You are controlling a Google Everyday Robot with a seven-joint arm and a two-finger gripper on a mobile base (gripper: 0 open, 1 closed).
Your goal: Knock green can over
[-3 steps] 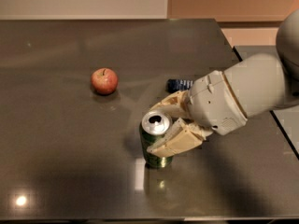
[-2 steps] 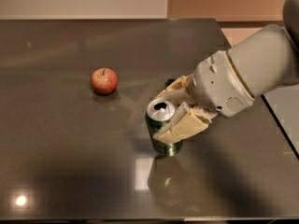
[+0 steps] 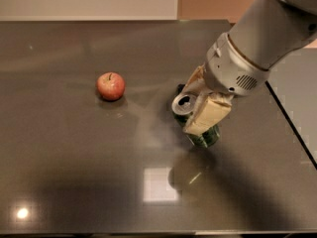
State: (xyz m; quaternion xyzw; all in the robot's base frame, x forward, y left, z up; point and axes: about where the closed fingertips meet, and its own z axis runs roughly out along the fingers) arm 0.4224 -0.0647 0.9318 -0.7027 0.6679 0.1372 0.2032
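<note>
the dark glossy table (image 3: 74, 182) fills nearly the whole view, with a pale wall along its far edge and a bright square reflection (image 3: 160, 184) near its front. a second grey surface (image 3: 297, 93) lies beyond the table's right edge.

the robot's arm (image 3: 267, 38), grey and white, comes in from the upper right corner and slants down toward the middle of the table. at its end the gripper (image 3: 195, 107) sits just right of the table's centre, low over the surface. its tan fingers (image 3: 210, 114) are clamped on the green can (image 3: 205, 137), one on the far side and one across the near side, covering much of the can's upper half.

the green can stands right of centre, well apart from the table's edges. it is tilted, with its silver top leaning toward the left and its dark-green base showing below the near finger. whether the base rests flat on the table cannot be told.

a red apple (image 3: 110, 86) sits upright to the left of the can, well apart from it and from the gripper.

a small dark object (image 3: 180, 89) peeks out just behind the far finger, mostly hidden.
</note>
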